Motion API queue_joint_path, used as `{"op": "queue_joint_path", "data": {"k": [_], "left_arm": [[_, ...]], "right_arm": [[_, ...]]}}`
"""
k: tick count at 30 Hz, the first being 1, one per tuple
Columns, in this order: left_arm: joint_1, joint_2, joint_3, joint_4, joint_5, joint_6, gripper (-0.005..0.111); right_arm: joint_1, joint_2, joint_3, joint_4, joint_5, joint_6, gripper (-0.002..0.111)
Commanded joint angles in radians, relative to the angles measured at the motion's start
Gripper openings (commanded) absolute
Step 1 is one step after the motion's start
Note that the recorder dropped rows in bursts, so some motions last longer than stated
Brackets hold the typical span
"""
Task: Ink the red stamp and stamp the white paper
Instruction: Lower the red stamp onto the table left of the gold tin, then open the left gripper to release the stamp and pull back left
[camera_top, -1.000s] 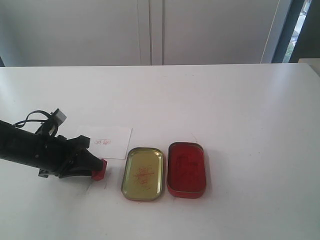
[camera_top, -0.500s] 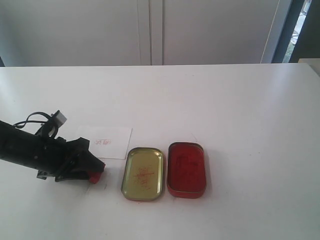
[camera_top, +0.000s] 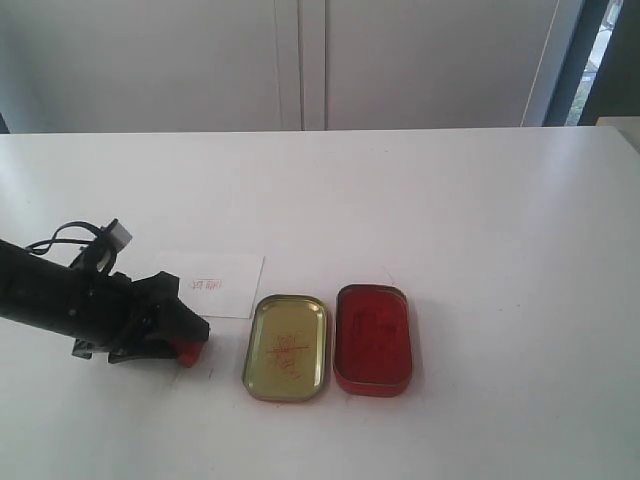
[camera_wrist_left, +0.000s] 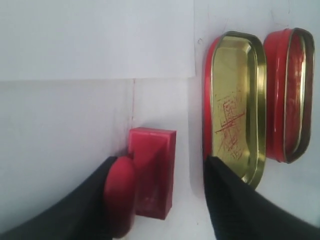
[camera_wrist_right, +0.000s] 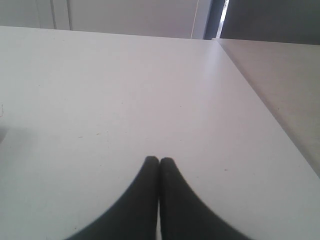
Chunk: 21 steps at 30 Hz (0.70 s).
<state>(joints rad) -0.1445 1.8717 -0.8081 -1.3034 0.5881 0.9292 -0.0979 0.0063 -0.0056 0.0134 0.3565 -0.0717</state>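
Observation:
The red stamp (camera_top: 188, 352) (camera_wrist_left: 151, 172) rests on the white table just left of the tins. My left gripper (camera_top: 186, 340) (camera_wrist_left: 161, 161) is open around it. The round knob touches one black finger (camera_wrist_left: 95, 200), and a clear gap separates the square block from the other finger (camera_wrist_left: 230, 200). The white paper (camera_top: 215, 285) (camera_wrist_left: 95, 37) lies flat just beyond the gripper and bears a small red imprint (camera_top: 207, 285). My right gripper (camera_wrist_right: 159, 161) is shut and empty over bare table; the exterior view does not show it.
A gold oval tin lid (camera_top: 287, 347) (camera_wrist_left: 235, 100) with red smears lies right of the stamp. The red ink-pad tin (camera_top: 372, 338) (camera_wrist_left: 290, 95) sits beside it. The table's right edge (camera_wrist_right: 270, 115) runs near my right gripper.
My left gripper has opened and let go of the red stamp. The stamp has moved a little down and left onto the table, and the arm has drawn back slightly.

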Motion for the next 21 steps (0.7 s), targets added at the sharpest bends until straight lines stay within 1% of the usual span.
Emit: {"op": "queue_joint_path", "data": {"k": [1,3,15,21], "left_arm": [[0.002,0.000,0.009,0.089,-0.065,-0.046,0.057],[0.002,0.000,0.009,0.107,-0.073,-0.069,0.057],[0.003,0.000,0.009,0.116,-0.117,-0.071,0.057],[0.003,0.000,0.009,0.243,-0.147,-0.163,0.057]], "right_arm": [[-0.003,-0.006,0.006,-0.008,-0.014,0.000,0.000],[-0.003,-0.006,0.006,-0.008,-0.014,0.000,0.000],[-0.003,-0.006,0.006,-0.008,-0.014,0.000,0.000],[-0.003,-0.006,0.006,-0.008,-0.014,0.000,0.000]]}}
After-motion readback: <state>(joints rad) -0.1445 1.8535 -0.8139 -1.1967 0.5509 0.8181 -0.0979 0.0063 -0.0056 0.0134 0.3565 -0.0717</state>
